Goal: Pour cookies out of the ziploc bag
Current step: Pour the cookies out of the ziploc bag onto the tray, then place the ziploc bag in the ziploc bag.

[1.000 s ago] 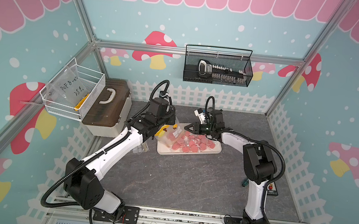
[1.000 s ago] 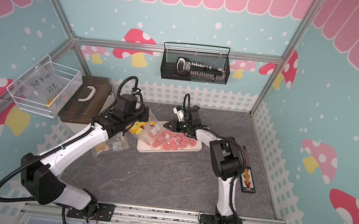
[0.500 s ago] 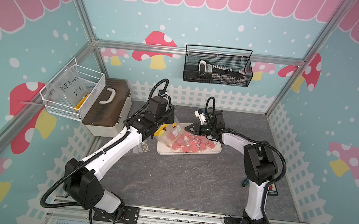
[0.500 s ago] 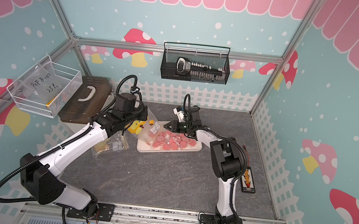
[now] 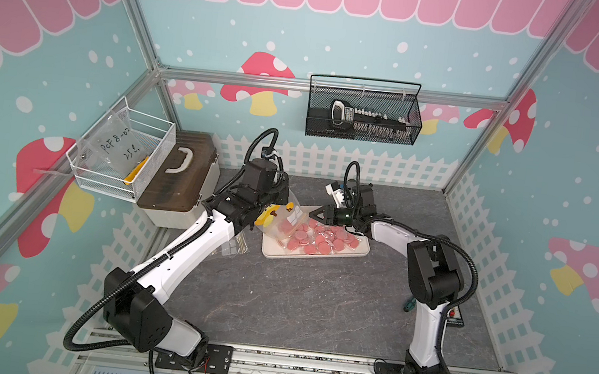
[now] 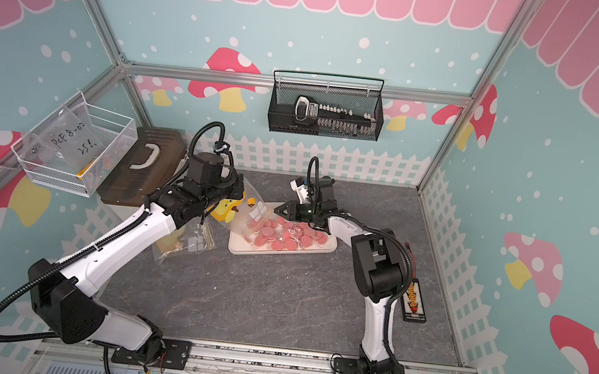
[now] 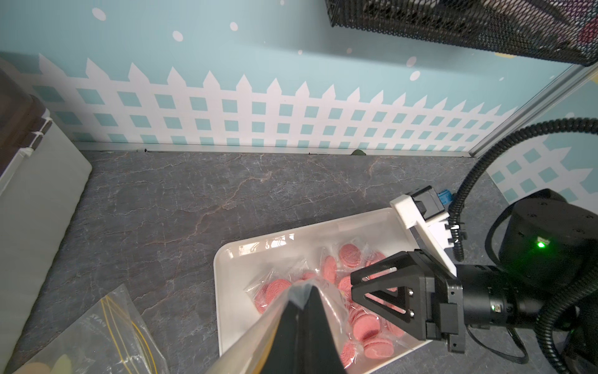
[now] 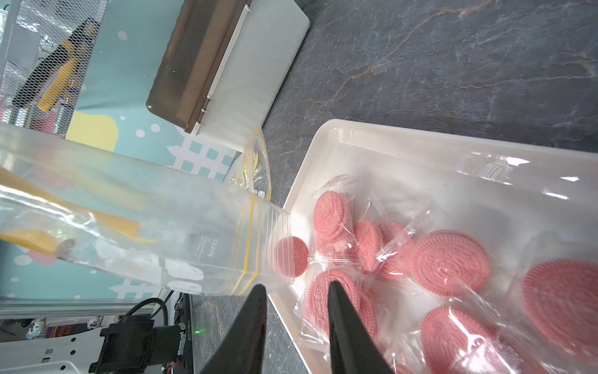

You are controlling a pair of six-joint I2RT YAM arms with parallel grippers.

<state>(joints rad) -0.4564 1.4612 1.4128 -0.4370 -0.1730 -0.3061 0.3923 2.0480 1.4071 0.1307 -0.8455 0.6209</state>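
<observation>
Pink round cookies (image 5: 322, 238) lie mid-frame in the white tray (image 5: 321, 255), just below the empty, parted right gripper (image 5: 312, 213). The left gripper (image 7: 304, 301) clamps the clear ziploc bag (image 5: 293, 214).

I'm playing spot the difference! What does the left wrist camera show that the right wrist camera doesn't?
Only the left wrist camera shows the black mesh basket and the right arm with its black body. Only the right wrist camera shows the white wire basket and one cookie at the open mouth of the ziploc bag. Both show the white tray, pink wrapped cookies, the bag and the grey table.
</observation>
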